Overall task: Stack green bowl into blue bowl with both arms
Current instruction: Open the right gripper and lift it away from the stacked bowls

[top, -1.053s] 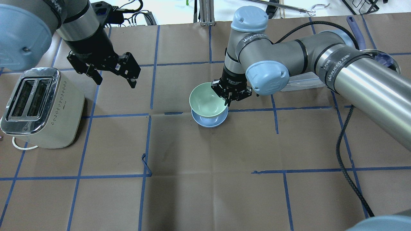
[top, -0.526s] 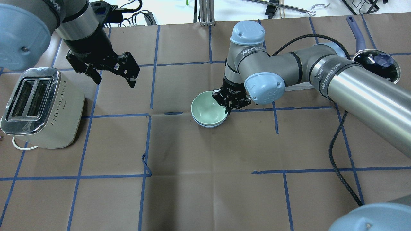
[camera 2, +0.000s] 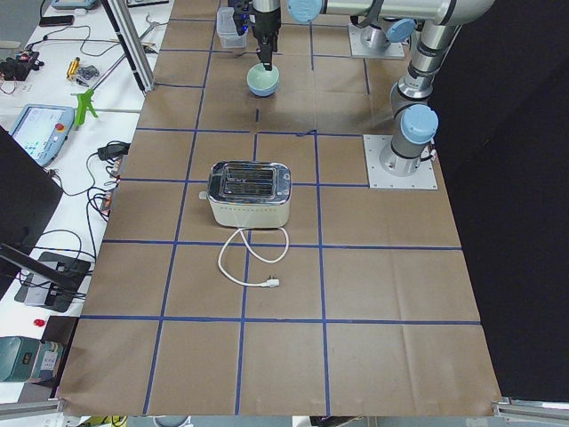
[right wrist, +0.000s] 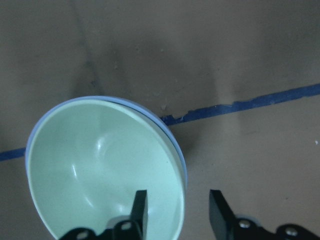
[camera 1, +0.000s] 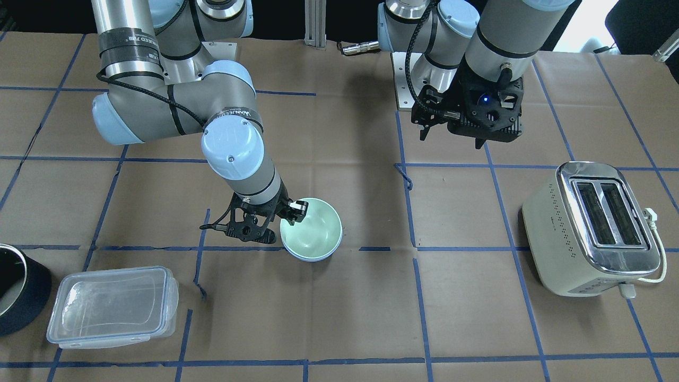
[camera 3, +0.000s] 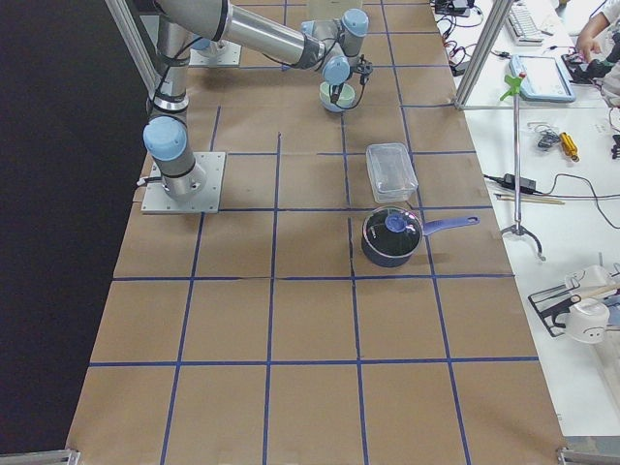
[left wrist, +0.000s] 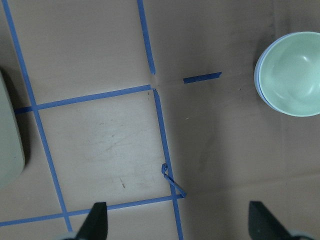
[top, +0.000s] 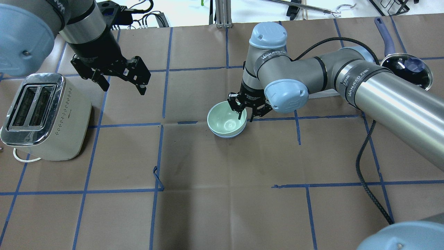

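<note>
Nesting green bowl [top: 225, 121] inside blue bowl [top: 227, 136], we hold the right gripper [top: 245, 116] spread astride its two-o'clock rim, letting go.

Grey arms [top: 381, 90], lt-blue joint caps [top: 286, 92], blk braided cable [top: 364, 156], WANJEED bands [top: 357, 78]

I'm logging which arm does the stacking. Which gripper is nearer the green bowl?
Right. The right gripper straddles the rim of the green bowl, one finger inside, one outside. The left gripper hangs open far off, over by the toaster.
</note>
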### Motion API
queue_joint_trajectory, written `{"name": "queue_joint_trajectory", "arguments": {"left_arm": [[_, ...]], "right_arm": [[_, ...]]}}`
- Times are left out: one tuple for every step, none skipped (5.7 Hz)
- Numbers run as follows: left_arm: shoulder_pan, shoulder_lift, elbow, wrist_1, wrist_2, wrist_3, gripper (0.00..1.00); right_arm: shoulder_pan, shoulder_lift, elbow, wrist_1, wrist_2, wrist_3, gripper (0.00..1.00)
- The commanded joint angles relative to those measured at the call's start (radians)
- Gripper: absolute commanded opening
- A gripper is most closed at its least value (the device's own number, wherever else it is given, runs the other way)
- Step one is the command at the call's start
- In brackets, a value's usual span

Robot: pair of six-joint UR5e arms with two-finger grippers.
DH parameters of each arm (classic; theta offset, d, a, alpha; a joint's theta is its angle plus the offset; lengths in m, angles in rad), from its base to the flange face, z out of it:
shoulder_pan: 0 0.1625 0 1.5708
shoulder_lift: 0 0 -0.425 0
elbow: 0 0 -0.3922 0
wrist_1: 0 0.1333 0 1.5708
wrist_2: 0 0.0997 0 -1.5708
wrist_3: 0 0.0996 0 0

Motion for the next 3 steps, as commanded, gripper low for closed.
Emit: {"name": "queue_joint_trajectory", "arguments": {"left_arm": [[0.0,0.0,0.0,0.0,0.0,0.0,0.98],[0.0,0.0,0.0,0.0,0.0,0.0,0.98],[0.0,0.0,0.0,0.0,-0.003,0.002,0.98]], "right_arm": [[-0.011,-0.031,-0.098,0.137,-0.002,-0.003,1.0],[-0.02,-0.074,-0.149,0.266,-0.017,-0.043,1.0],[-0.061,-0.147,-0.16,0.368,-0.061,-0.134,1.0]]}}
